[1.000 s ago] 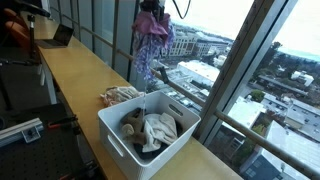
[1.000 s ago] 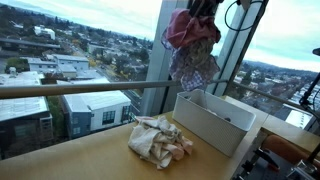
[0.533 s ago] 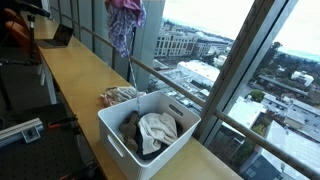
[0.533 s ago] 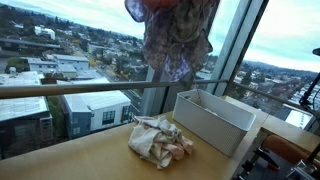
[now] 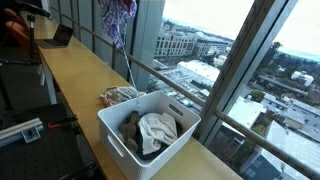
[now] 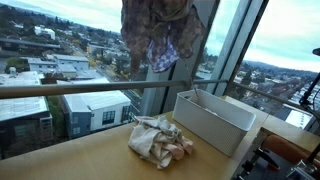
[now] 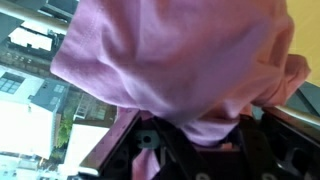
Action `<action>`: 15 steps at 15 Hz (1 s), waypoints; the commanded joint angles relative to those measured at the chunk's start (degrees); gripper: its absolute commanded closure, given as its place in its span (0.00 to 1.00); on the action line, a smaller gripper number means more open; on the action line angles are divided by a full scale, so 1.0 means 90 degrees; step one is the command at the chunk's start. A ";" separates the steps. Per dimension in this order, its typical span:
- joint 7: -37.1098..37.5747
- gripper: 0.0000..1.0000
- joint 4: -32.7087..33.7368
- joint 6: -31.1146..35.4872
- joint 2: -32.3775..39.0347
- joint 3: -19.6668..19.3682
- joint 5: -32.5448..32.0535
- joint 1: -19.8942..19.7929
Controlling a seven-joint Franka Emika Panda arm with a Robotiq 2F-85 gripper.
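Overhead, we hold the pink cloth (image 6: 160,35) clamped in our gripper (image 7: 200,140); it dangles with the crumpled rags (image 6: 160,140) at six o'clock and the white bin (image 6: 210,125) at five o'clock.

— Where does the bin (image 5: 118,140) stand?
— On the table (image 5: 70,75), at the near end in an exterior view. Clothes (image 5: 155,130) lie in it.
— What lies outside the bin?
— A heap of cloth (image 5: 120,96) lies on the table just beside the bin, behind its far wall.
— Anything above?
— A garment (image 5: 117,22) hangs high over the heap's side of the bin, not over the bin itself, its cord trailing down to the bin.
— Farther off?
— A laptop (image 5: 60,37) sits on the table, far behind the bin.
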 commanded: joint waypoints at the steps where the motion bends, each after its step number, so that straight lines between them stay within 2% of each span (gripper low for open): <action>1: -0.0092 0.95 0.1515 -0.0643 0.0777 -0.0036 -0.0268 0.0371; 5: -0.0127 0.95 0.2220 -0.0939 0.1139 -0.0053 -0.0459 0.0757; 6: -0.0176 0.95 0.2102 -0.0883 0.1057 -0.0251 -0.0317 0.0881; 9: -0.0248 0.95 0.2397 -0.0927 0.1325 -0.0419 -0.0240 0.0996; 12: -0.0313 0.95 0.2592 -0.1017 0.1627 -0.0577 -0.0085 0.0786; 13: -0.0275 0.95 0.2231 -0.0864 0.1518 -0.0466 -0.0132 0.0553; 15: -0.0293 0.95 0.2143 -0.0875 0.1618 -0.0462 -0.0019 0.0198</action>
